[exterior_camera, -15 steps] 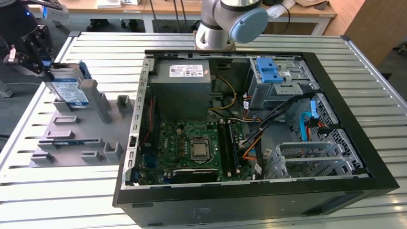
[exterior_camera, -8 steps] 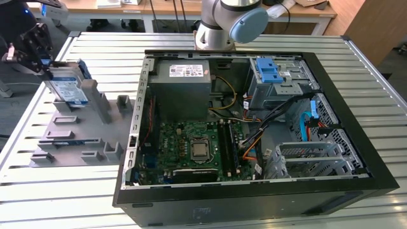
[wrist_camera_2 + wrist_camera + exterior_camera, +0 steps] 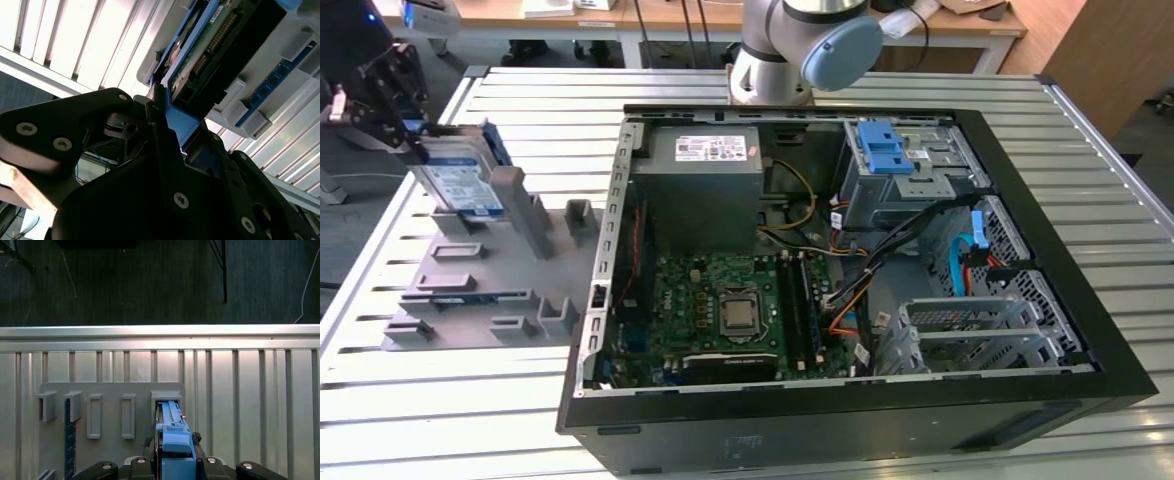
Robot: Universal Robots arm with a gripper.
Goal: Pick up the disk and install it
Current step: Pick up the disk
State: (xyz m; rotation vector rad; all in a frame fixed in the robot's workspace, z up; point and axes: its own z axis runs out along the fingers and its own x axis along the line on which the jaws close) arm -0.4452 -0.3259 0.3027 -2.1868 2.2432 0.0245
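Slatted metal table (image 3: 534, 100) — pincer (image 3: 173, 465) clenched on disk (image 3: 464, 185) (white-and-blue label), standing in grey rack (image 3: 487, 300).

The gripper (image 3: 173, 442) is looking black. Between its fingers (image 3: 161, 135), the disk (image 3: 460, 180) is showing a silver face, a white-and-blue label, a bright blue frame and a green underside. Under the fingers, the holder (image 3: 480, 290) is looking plain grey. The table (image 3: 400, 400) is shining silver in long stripes. Far from the fingers, the computer case (image 3: 854, 430) is looking black, with a green board (image 3: 720, 310) inside.
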